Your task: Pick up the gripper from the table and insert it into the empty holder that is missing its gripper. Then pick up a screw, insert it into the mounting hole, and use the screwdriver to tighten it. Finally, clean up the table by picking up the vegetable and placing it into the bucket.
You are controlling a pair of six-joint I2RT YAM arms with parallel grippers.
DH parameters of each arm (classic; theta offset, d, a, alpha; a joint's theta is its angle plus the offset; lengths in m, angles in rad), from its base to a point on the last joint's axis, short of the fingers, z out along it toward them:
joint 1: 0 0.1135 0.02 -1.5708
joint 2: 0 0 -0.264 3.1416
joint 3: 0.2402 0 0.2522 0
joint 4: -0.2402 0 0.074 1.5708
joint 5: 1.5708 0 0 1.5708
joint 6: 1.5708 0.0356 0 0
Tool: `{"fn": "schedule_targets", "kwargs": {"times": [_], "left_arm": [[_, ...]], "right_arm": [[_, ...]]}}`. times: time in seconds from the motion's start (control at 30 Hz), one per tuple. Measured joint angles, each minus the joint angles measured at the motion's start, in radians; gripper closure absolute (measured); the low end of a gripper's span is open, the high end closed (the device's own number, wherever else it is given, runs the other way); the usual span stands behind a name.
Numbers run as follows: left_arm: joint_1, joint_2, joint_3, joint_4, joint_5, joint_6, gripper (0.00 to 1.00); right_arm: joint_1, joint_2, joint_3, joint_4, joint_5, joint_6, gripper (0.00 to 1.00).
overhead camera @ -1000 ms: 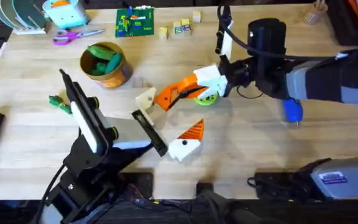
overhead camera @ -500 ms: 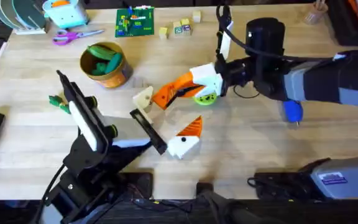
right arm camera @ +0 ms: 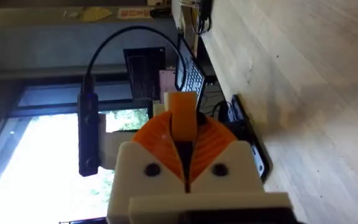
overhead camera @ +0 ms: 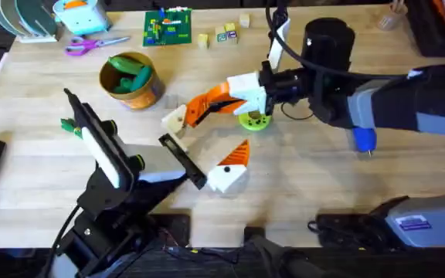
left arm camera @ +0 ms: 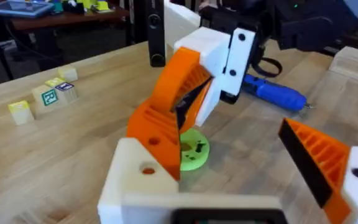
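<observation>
Right gripper (overhead camera: 199, 108) shifted leftward, jaws clamping orange gripper (overhead camera: 194, 114) against holder (overhead camera: 174, 120), green disc (overhead camera: 253, 120) beneath.

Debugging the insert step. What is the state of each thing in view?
orange gripper: clamped, touching the holder
right gripper: shut on the orange gripper
left gripper: open
holder: orange gripper pressed against it
screwdriver: lying free on the table
vegetable: on the table, outside the bucket
bucket: upright, green toys inside

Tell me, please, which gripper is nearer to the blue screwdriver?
Right. The right gripper is a short way left of the screwdriver, past the green disc; the left gripper sits slightly farther, lower-left of it.
</observation>
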Motion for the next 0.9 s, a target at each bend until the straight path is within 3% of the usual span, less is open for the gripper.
{"fn": "schedule_targets", "kwargs": {"times": [0.33,0.9], "left_arm": [[0.019,0.000,0.000,-0.016,-0.107,-0.026,0.009],[0.019,0.000,-0.001,-0.009,-0.094,-0.039,0.009]], "right_arm": [[0.138,0.000,0.000,0.013,0.224,0.025,0.993],[0.187,0.000,0.000,0.016,0.276,0.036,0.993]]}}
